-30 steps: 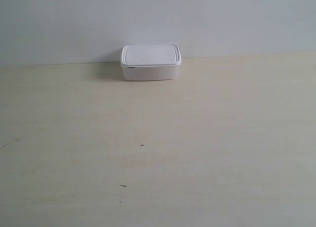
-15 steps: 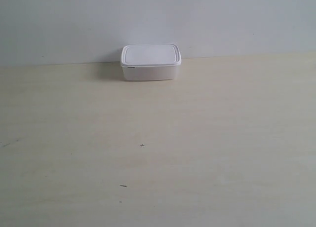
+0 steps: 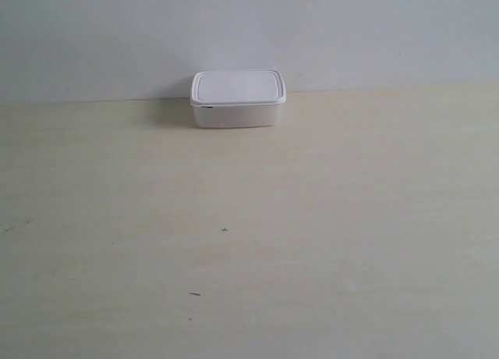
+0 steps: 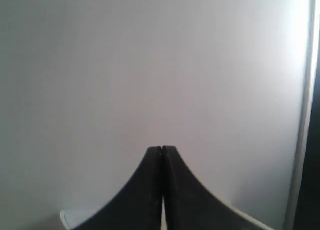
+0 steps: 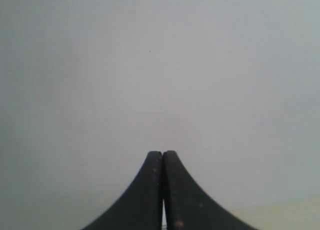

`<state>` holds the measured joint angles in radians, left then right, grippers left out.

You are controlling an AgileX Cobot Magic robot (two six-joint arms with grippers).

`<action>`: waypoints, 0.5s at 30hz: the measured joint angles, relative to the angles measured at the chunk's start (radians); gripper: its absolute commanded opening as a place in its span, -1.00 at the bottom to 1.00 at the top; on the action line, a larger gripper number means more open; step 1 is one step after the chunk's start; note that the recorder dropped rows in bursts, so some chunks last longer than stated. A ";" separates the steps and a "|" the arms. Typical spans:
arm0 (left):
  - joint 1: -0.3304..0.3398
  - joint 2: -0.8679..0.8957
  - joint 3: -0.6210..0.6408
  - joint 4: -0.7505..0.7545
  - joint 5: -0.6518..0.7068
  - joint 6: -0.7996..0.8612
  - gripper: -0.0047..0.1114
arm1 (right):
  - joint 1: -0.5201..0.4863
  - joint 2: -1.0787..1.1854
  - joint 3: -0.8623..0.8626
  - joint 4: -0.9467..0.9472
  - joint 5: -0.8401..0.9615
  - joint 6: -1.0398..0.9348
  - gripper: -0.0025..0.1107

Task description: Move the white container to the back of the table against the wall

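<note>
Wall [image 3: 390, 31] behind white container [image 3: 238, 98], claws [image 4: 162, 149] [image 5: 163, 153] elsewhere.

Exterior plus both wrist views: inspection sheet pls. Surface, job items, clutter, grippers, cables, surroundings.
Surface: table, pale wood grain, a few tiny dark specks.
Job's things: white container, upright, lid on, at the table's back edge at the foot of the wall; actual contact cannot be told.
Clutter: nothing seen.
Grippers: left gripper shut, empty; right gripper shut, empty; neither shows in the exterior view.
Cables: nothing seen.
Surroundings: plain pale wall; dark strip at one edge of the left wrist view, unidentified.
</note>
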<state>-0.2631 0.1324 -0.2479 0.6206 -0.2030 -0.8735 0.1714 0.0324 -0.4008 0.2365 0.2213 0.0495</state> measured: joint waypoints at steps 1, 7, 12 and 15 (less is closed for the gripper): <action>0.000 0.002 0.000 -0.062 0.032 0.000 -0.92 | 0.000 0.000 0.000 0.000 0.000 0.000 -0.96; 0.001 0.016 0.029 -0.264 0.258 -0.002 -0.92 | 0.000 0.000 0.007 -0.016 -0.006 0.000 -0.96; 0.015 -0.067 0.083 -0.325 0.283 -0.002 -0.92 | -0.033 -0.021 0.076 -0.024 -0.024 0.000 -0.96; 0.037 -0.118 0.096 -0.412 0.285 0.001 -0.92 | -0.070 -0.028 0.129 -0.026 -0.026 0.000 -0.96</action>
<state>-0.2262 0.0145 -0.1517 0.2088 0.0817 -0.8724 0.1012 0.0049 -0.2719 0.2105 0.1949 0.0495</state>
